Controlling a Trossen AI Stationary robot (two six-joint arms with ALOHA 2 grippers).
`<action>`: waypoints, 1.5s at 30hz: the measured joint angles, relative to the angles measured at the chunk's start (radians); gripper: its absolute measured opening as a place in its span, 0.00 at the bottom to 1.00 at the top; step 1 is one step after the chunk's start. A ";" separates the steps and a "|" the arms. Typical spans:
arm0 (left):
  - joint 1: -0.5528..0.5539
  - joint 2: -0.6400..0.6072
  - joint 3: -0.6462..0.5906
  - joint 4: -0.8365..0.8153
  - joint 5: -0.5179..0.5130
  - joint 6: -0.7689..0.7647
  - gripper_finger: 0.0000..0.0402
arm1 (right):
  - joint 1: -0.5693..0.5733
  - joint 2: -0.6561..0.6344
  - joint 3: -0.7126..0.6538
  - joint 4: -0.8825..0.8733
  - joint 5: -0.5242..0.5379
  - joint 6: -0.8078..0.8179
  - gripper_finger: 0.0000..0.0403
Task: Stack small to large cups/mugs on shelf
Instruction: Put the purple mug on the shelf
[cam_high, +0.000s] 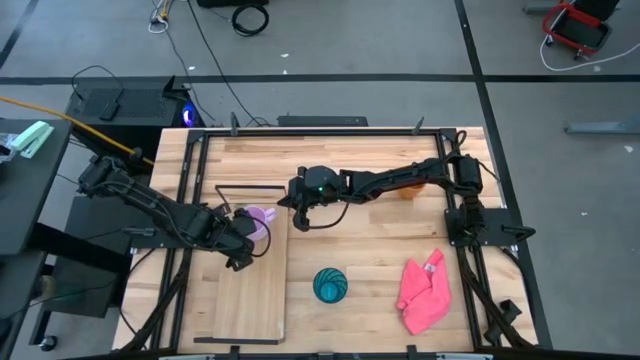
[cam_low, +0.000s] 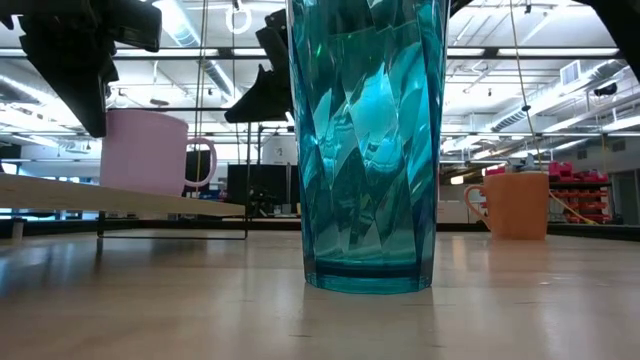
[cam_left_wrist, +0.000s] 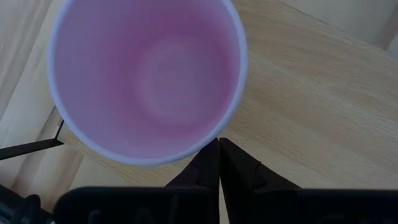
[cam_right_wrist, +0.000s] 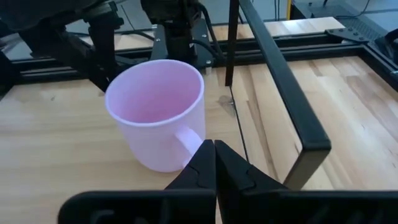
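Wooden table (cam_high: 360, 260) holds everything. On its nine o'clock side lies the long shelf (cam_high: 245, 300). Near six o'clock stands the teal cup (cam_high: 330, 285), upright, with nothing seen inside. Toward one o'clock sits the orange mug (cam_low: 515, 203). On the shelf's twelve o'clock end stands the lilac mug (cam_high: 260, 224), upright and empty. The left gripper (cam_high: 243, 250) is pinched shut just beside its rim. The right gripper (cam_high: 297, 207) is shut too, by the handle, holding nothing.
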 joint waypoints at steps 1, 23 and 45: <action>0.000 0.000 0.000 0.000 0.000 0.000 0.04 | 0.000 0.000 0.000 0.000 0.000 0.003 0.00; -0.026 0.000 0.000 -0.001 0.000 0.000 0.06 | 0.008 0.070 0.000 0.080 0.007 0.045 0.00; -0.026 0.000 0.000 -0.002 0.000 0.000 0.04 | 0.012 0.133 0.038 0.090 0.002 0.060 0.00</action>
